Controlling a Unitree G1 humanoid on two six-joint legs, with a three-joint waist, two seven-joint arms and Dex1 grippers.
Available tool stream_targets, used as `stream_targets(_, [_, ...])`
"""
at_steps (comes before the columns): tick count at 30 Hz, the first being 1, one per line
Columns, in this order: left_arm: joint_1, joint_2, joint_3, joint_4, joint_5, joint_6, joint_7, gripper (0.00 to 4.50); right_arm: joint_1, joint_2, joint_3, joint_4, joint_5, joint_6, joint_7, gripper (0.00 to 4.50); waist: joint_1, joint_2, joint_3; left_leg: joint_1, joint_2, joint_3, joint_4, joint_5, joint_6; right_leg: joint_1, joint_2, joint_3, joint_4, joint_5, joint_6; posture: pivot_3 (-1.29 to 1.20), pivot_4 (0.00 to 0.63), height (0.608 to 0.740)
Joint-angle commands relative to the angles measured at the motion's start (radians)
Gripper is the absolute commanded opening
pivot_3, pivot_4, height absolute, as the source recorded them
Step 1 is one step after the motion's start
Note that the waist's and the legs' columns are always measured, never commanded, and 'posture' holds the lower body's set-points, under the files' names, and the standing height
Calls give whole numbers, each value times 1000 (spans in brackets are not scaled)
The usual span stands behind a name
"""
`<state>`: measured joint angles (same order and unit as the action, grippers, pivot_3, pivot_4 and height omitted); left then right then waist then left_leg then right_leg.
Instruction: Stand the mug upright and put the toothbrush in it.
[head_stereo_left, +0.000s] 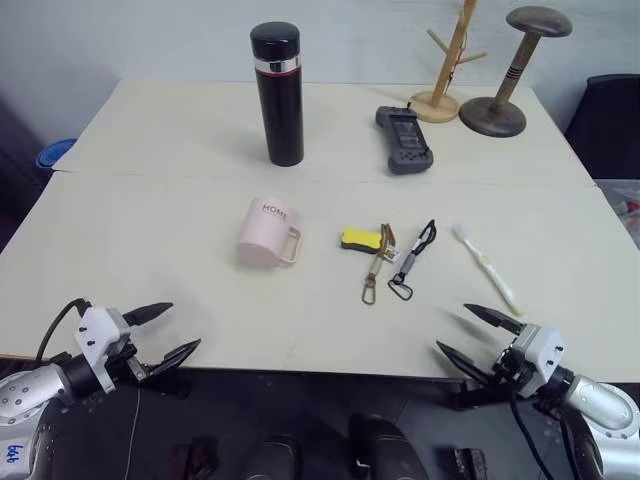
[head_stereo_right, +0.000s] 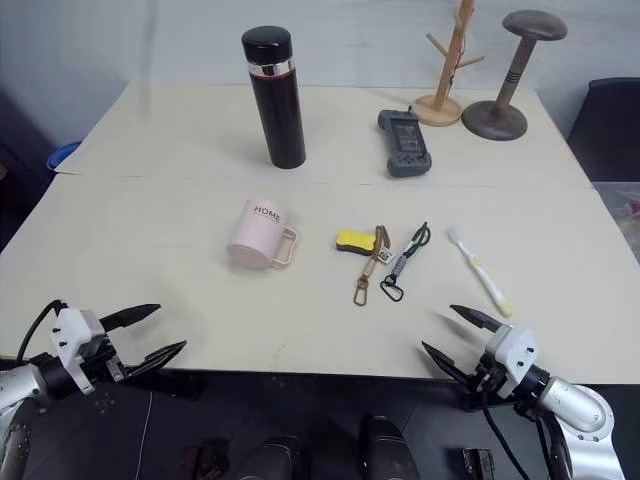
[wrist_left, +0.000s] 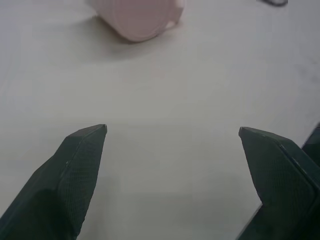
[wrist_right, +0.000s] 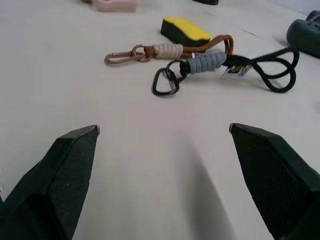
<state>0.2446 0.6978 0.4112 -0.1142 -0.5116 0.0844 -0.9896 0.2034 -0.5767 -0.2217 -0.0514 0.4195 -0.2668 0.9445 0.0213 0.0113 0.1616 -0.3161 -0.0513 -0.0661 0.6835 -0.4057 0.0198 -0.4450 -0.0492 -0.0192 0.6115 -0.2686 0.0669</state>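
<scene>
The pale pink mug (head_stereo_left: 265, 232) with "HOME" lettering lies on its side mid-table, base toward me and handle to the right; its inside is hidden. The white toothbrush (head_stereo_left: 488, 268) lies flat on the right, bristle head at the far end. At the table's near left edge my left gripper (head_stereo_left: 184, 325) stands open and empty, well short of the mug (wrist_left: 135, 17). My right gripper (head_stereo_left: 452, 326) is open and empty at the near right edge, just in front of the toothbrush's handle end.
A tall black thermos (head_stereo_left: 277, 95) stands behind the mug. A yellow block (head_stereo_left: 362, 240), a brown strap (head_stereo_left: 378, 265) and a grey lanyard (head_stereo_left: 412, 260) lie between mug and toothbrush. A dark handheld device (head_stereo_left: 403, 138) and two wooden stands (head_stereo_left: 495, 105) sit at the back right.
</scene>
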Motion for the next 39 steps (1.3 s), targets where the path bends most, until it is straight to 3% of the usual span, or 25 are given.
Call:
stream_targets(1, [-28, 23, 7, -92, -94, 91, -13, 4500, -65, -11, -4, -161, 105, 257, -140, 4389, -1, 0, 0, 0, 0, 0, 0, 0, 0, 0, 0, 0, 0, 0, 0, 0, 150, 740])
stream_targets(6, [-100, 15, -68, -204, -124, 160, -4, 4500, -307, -12, 76, -259, 171, 794, -428, 4389, -2, 0, 0, 0, 0, 0, 1, 0, 0, -1, 0, 0, 1, 0, 0, 0, 150, 740])
stream_targets(10, [-144, -6, -135, -251, -122, 181, 2, 4500, -475, 77, 117, -205, 203, 1018, -562, 4389, 0, 0, 0, -2, 1, 0, 1, 0, -1, -3, 1, 0, 3, 0, 0, 0, 150, 740])
stream_targets(11, [-152, -11, -147, -257, -120, 183, 4, 4500, -506, 90, 132, -183, 187, 1062, -586, 4211, 0, 0, 0, -3, 0, 0, 1, 0, -1, -3, 1, 0, 3, 0, 0, 0, 150, 740])
stream_targets(14, [-166, -16, -175, -268, -104, 176, 0, 4500, -560, 97, 167, -129, 127, 1123, -623, 3532, 1, 0, 0, -4, 0, 0, 1, 0, -1, -3, 1, 0, 3, 0, 0, 0, 150, 740])
stream_targets(16, [-175, -17, -184, -271, -102, 175, 2, 4500, -578, 106, 150, -124, 132, 1152, -637, 2832, 1, 0, 0, -4, 0, 0, 1, 0, -1, -3, 1, 0, 3, 0, 0, 0, 150, 740])
stream_targets(24, [-205, -24, -209, -249, -93, 163, 0, 4500, -548, 42, -106, -211, 264, 1160, -552, 98, 2, 0, 0, -4, 0, 0, 1, 0, -1, -3, 1, 0, 4, 0, 0, 0, 150, 740])
stream_targets(29, [-225, -32, -223, -200, -76, 135, -19, 4500, -499, -107, -377, -214, 374, 1165, -467, 40, 3, 1, 0, -4, 0, 0, 1, 0, 0, -3, 1, 0, 3, 0, 0, 0, 150, 740])
stream_targets(32, [-237, -37, -231, -181, -70, 127, -25, 4500, -422, -238, -404, -141, 327, 1185, -406, 40, 3, 1, 0, -4, 0, 0, 1, 0, 0, -3, 1, 0, 3, 0, 1, 0, 150, 740])
stream_targets(35, [-247, -43, -241, -163, -63, 119, -34, 4500, -432, -232, -377, -156, 401, 1250, -395, 603, -8, 0, -1, -3, 1, 1, 1, 0, 0, -2, 2, 0, 3, 0, 1, 0, 150, 740])
stream_targets(39, [-263, -48, -247, -153, -59, 110, -42, 4500, -446, -184, -196, -253, 375, 1260, -406, 1881, -23, 0, 0, -1, 2, 3, 1, 0, 0, -2, 2, 2, 3, 0, 1, 0, 150, 740])
